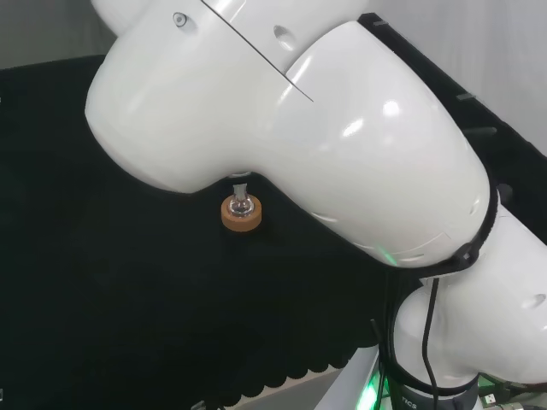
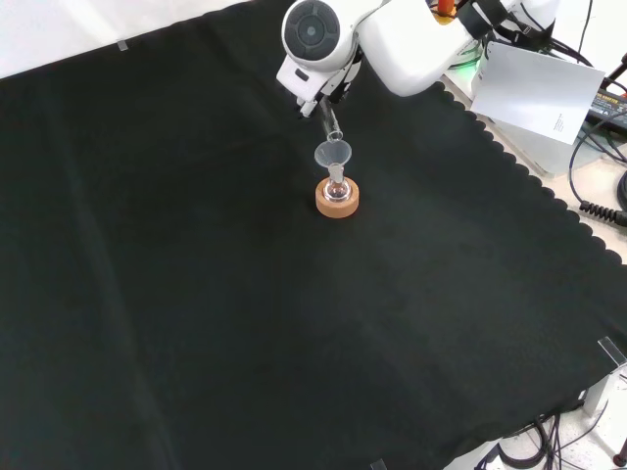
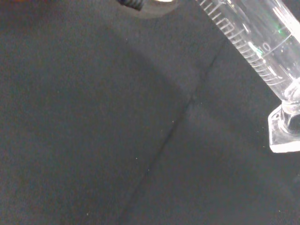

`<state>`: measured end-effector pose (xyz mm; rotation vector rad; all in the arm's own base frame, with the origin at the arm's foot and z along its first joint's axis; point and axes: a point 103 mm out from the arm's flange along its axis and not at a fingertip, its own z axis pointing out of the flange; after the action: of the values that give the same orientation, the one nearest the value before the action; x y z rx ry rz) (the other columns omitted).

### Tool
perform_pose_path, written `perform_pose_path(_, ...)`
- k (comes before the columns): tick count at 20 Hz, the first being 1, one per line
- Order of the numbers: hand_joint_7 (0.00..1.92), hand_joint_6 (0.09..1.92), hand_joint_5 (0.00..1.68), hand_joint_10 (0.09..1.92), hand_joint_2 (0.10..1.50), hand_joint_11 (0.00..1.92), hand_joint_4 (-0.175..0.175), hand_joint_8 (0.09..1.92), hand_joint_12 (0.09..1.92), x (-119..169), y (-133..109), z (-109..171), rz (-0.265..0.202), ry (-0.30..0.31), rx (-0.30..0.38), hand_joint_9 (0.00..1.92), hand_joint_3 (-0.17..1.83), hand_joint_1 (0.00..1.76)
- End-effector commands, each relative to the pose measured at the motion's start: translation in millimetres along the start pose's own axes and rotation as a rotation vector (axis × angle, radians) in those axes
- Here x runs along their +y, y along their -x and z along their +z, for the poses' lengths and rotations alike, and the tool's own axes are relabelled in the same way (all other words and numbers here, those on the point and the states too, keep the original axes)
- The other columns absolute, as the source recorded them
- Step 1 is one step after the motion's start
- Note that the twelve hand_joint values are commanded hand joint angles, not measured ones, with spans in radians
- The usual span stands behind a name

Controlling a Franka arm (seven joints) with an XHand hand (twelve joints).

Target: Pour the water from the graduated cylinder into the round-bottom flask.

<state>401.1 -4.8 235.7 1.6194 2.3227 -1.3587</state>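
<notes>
Graduated cylinder (image 2: 328, 121) tilted, mouth over funnel (image 2: 333, 155) in round-bottom flask (image 2: 337, 189) on cork ring (image 2: 337, 201); hand's grip cannot be told.

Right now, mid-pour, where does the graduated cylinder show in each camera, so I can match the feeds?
Head view: I cannot make it out; the arm's white link covers the space above the flask.
Front view: the graduated cylinder slants out from under the arm's link at top centre, its mouth over the funnel.
Wrist view: the graduated cylinder runs diagonally, close and large, with its scale marks and foot visible.
Shared landmark: the cork ring under the flask, in the head and front views.
</notes>
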Motion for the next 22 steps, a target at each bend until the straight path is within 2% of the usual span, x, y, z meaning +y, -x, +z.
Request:
perform_pose_path(1, 1.14, 0.80, 1.10, 0.09, 1.05, 1.19, -0.175, 0.78, 0.80, -9.3, 13.6, 16.8, -0.029, 0.110, 0.107, 1.52, 0.00, 1.28)
perform_pose_path(3, 1.13, 0.80, 1.10, 0.09, 1.05, 1.19, -0.175, 0.78, 0.80, -11.4, 19.2, 21.8, -0.037, 0.153, 0.164, 1.52, 0.00, 1.28)
perform_pose_path(6, 1.13, 0.80, 1.10, 0.09, 1.05, 1.19, -0.175, 0.78, 0.80, -12.7, 27.4, 29.4, -0.066, 0.224, 0.287, 1.52, 0.00, 1.28)
perform_pose_path(8, 1.13, 0.80, 1.10, 0.09, 1.05, 1.19, -0.175, 0.78, 0.80, -13.4, 31.3, 33.3, -0.106, 0.276, 0.377, 1.52, 0.00, 1.28)
perform_pose_path(10, 1.13, 0.80, 1.10, 0.09, 1.05, 1.20, -0.175, 0.79, 0.80, -13.6, 34.9, 36.3, -0.134, 0.326, 0.446, 1.52, 0.00, 1.28)
perform_pose_path(13, 1.13, 0.80, 1.10, 0.09, 1.05, 1.20, -0.175, 0.79, 0.80, -11.5, 39.6, 38.1, -0.157, 0.392, 0.506, 1.52, 0.00, 1.28)
perform_pose_path(16, 1.13, 0.80, 1.10, 0.09, 1.05, 1.20, -0.175, 0.79, 0.80, -6.3, 46.2, 38.9, -0.190, 0.462, 0.629, 1.52, 0.00, 1.28)
perform_pose_path(22, 1.13, 0.80, 1.10, 0.09, 1.05, 1.20, -0.175, 0.79, 0.80, 6.6, 59.5, 35.7, -0.217, 0.560, 0.728, 1.52, 0.00, 1.28)
